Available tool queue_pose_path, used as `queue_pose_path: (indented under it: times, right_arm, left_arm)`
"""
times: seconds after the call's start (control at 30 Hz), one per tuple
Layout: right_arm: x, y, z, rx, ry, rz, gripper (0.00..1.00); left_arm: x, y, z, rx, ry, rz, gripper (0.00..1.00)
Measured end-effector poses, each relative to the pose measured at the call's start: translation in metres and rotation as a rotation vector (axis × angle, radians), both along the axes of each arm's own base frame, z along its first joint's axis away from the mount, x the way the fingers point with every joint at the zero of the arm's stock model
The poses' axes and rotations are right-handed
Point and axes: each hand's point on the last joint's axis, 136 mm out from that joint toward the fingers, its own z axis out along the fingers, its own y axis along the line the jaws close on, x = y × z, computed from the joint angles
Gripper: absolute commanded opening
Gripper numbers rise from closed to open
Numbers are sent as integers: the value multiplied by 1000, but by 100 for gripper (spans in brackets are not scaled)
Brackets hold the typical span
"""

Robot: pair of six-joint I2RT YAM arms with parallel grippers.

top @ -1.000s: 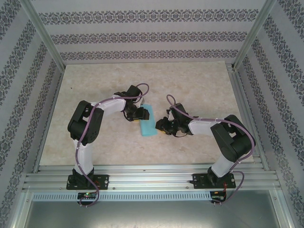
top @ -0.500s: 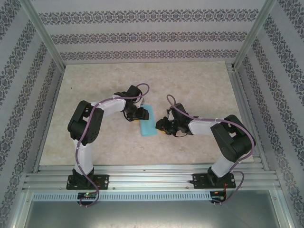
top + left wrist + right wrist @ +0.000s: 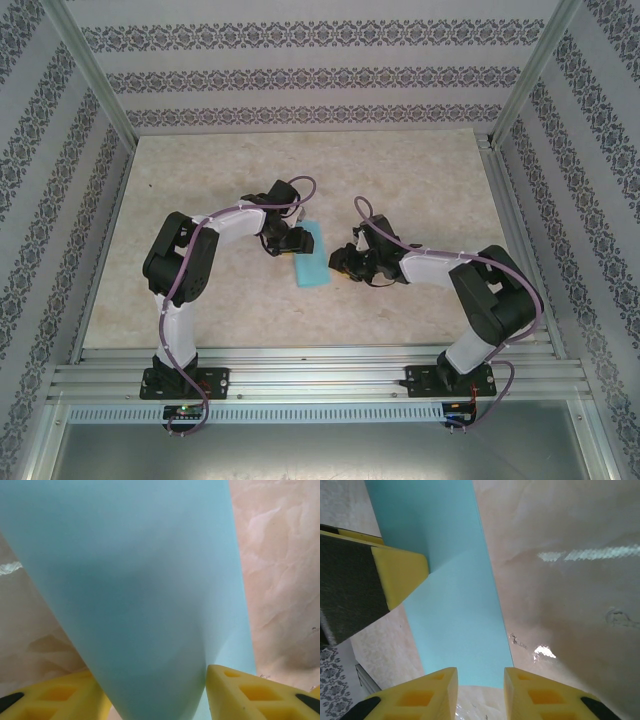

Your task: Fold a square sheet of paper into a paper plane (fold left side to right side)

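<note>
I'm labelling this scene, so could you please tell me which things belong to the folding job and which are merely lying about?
Belongs to the job:
sheet of paper, doubled over into a strip
left claw, open, paper between its fingers
right claw, open, at the paper's edge

Not part of it, fixed surroundings:
tabletop
aluminium rail
patterned walls

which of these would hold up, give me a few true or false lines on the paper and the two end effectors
The paper is blue. True.
The paper lies fully flat on the table. False: part of it curls up between the fingers of the left end effector.
The right end effector has yellow fingers. True.
The right end effector's jaws are shut tight. False: a gap shows between them.
</note>
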Motion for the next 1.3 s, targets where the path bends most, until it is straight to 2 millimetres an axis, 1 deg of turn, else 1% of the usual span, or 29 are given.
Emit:
queue_pose_path:
  times: [0.5, 0.67, 0.77, 0.9, 1.07, 1.3]
  right_arm:
    - [0, -2, 1, -2, 4, -6, 30]
    - [0, -2, 1, -2, 5, -4, 29]
    - [-3, 3, 1, 1, 6, 7, 26]
    - [-5, 15, 1, 12, 6, 27, 22]
    - [-7, 28, -5, 20, 22, 48, 17]
    - [-7, 31, -14, 10, 49, 46, 16]
  left_arm:
    - [-1, 0, 0, 2, -1, -5, 54]
    - [-1, 0, 0, 7, -5, -6, 54]
    - [-1, 0, 0, 8, -6, -6, 54]
    - [-1, 0, -1, 8, -6, -6, 54]
    - [-1, 0, -1, 11, -7, -6, 54]
    - [-1, 0, -1, 11, -7, -6, 54]
